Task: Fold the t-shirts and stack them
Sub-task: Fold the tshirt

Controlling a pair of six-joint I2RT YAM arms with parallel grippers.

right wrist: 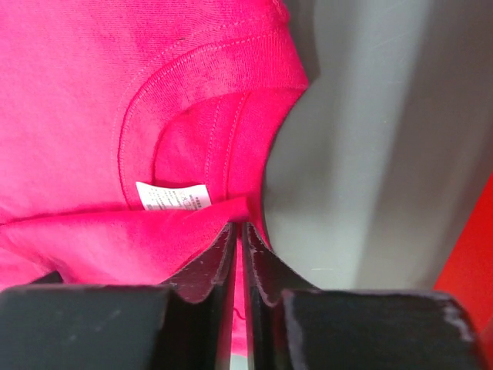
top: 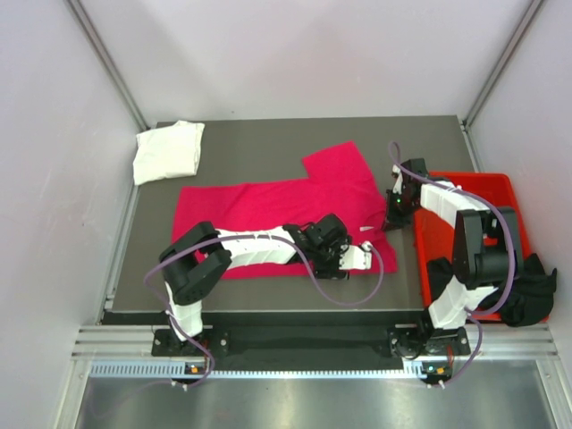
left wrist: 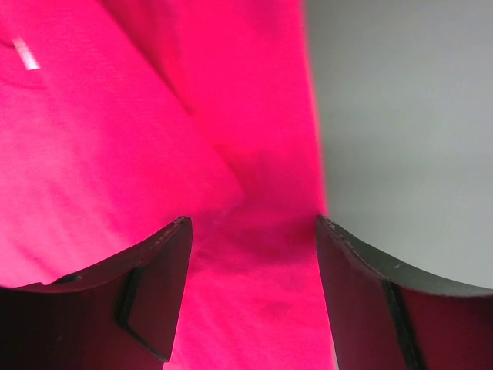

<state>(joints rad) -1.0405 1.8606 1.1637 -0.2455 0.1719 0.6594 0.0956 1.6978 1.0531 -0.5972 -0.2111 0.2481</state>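
Right wrist view shows the right gripper (right wrist: 239,231) pressed together on a thin fold of the magenta t-shirt (right wrist: 92,100) just beside its collar, while the left gripper (left wrist: 253,223) stands spread over the edge of the same cloth and pinches nothing. This t-shirt lies flat across the middle of the tabletop (top: 268,143), well apart from the folded white t-shirt (top: 168,150) at the far left corner. The risk, I think, is that the right gripper holds very little cloth, which may slip out on lifting, and if the left gripper misses the edge, the fold will come out crooked.
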